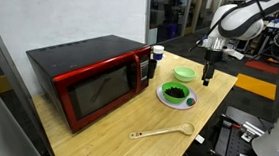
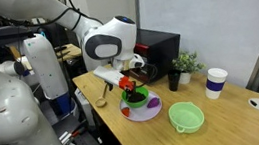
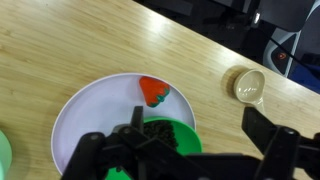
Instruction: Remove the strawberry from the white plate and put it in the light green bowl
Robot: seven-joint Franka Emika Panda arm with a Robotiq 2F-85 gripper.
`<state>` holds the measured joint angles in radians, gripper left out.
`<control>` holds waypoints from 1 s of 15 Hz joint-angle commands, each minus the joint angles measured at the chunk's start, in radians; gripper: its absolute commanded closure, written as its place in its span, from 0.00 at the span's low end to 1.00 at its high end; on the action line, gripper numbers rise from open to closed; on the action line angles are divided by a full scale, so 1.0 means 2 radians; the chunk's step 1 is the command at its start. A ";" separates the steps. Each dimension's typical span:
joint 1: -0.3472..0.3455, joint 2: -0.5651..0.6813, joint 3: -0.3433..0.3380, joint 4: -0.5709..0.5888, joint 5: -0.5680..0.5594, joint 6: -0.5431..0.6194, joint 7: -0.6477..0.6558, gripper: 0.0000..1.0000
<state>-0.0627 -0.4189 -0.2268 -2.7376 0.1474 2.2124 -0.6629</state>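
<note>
The strawberry (image 3: 153, 92) is a small red piece with a green top. It lies on the white plate (image 3: 90, 112), next to a vivid green bowl (image 3: 170, 140) with dark contents that also stands on the plate. The plate shows in both exterior views (image 1: 167, 99) (image 2: 151, 112). The light green bowl (image 1: 184, 75) (image 2: 186, 116) stands empty on the table beside the plate. My gripper (image 3: 197, 125) (image 1: 208, 75) hovers open and empty above the plate's edge, apart from the strawberry.
A red microwave (image 1: 89, 79) fills the table's far side. A wooden spoon (image 1: 161, 132) lies near the front edge. A white cup with a blue band (image 2: 214, 81), a small plant (image 2: 185, 65) and a small round beige lid (image 3: 248, 86) also stand on the wooden table (image 1: 213, 104).
</note>
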 commanded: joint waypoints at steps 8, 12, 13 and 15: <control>0.015 0.050 -0.021 -0.027 0.007 0.143 -0.027 0.00; 0.024 0.085 -0.020 -0.027 0.014 0.166 -0.034 0.00; 0.024 0.087 -0.018 -0.027 0.013 0.162 -0.033 0.00; 0.026 0.101 -0.016 -0.027 0.015 0.172 -0.034 0.00</control>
<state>-0.0221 -0.2651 -0.2559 -2.7916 0.1503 2.5162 -0.6939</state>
